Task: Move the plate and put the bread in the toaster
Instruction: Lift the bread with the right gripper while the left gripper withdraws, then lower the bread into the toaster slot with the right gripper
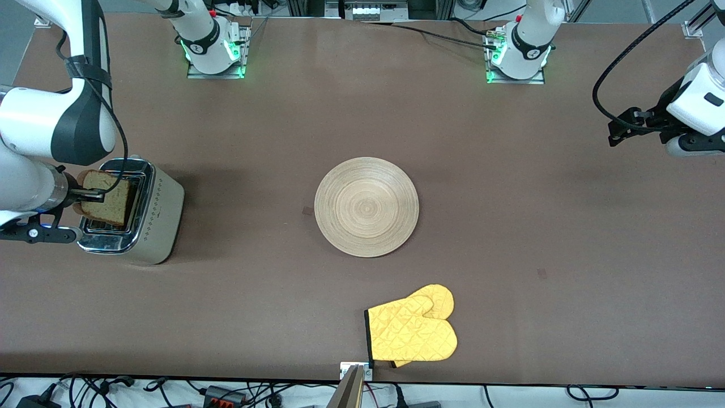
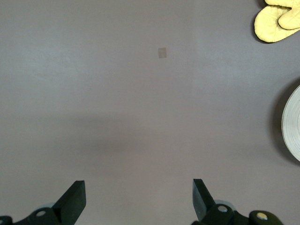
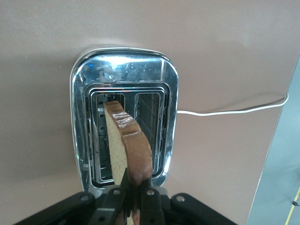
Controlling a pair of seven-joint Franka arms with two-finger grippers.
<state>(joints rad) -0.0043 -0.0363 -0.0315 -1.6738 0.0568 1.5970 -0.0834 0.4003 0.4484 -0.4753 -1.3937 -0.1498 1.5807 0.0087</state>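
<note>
The toaster stands at the right arm's end of the table, its chrome top and two slots facing up. My right gripper is shut on the crust of the bread. It holds the slice on edge just above the slots. The pale wooden plate lies bare at the table's middle; its rim shows in the left wrist view. My left gripper waits open and holds nothing, over bare table at the left arm's end.
A yellow oven mitt lies nearer the front camera than the plate, by the table's edge. The toaster's white cord trails off across the table. Brown tabletop lies between toaster and plate.
</note>
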